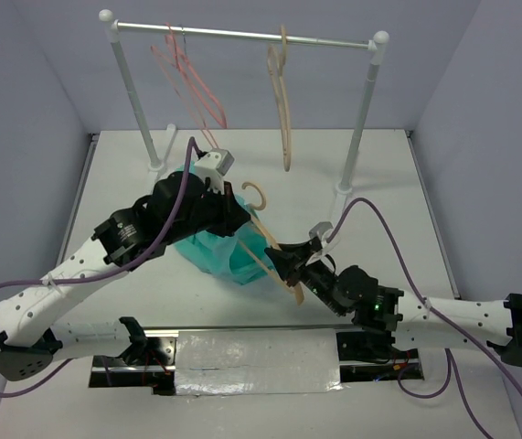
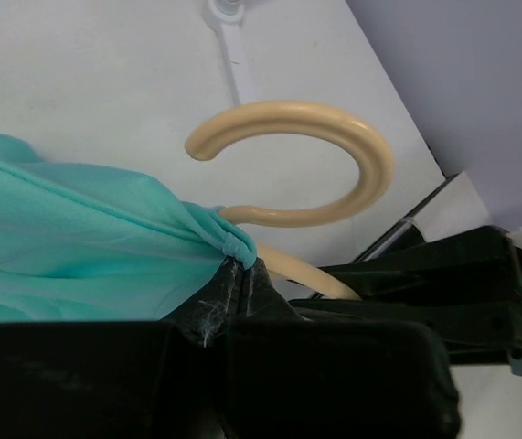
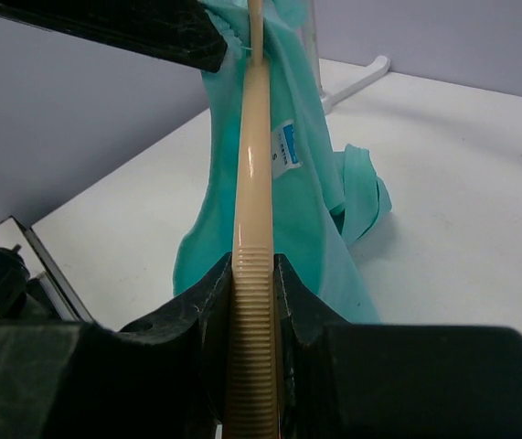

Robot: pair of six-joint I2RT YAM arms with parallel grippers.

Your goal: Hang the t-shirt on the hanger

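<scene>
The teal t-shirt (image 1: 213,251) hangs crumpled over the middle of the table. The cream hanger (image 1: 262,240) runs through it, with its hook (image 1: 257,192) sticking out at the top. My left gripper (image 1: 233,212) is shut on the shirt's collar edge (image 2: 233,242) just below the hook (image 2: 334,155). My right gripper (image 1: 290,265) is shut on the ribbed end of the hanger's arm (image 3: 253,311), with the shirt (image 3: 302,210) draped beyond it. A white size label (image 3: 284,149) shows inside the shirt.
A white clothes rail (image 1: 242,37) stands at the back, with thin pink hangers (image 1: 192,78) on the left and a tan hanger (image 1: 282,91) on the right. Its feet (image 1: 341,197) rest on the table. A silver plate (image 1: 256,361) lies between the arm bases.
</scene>
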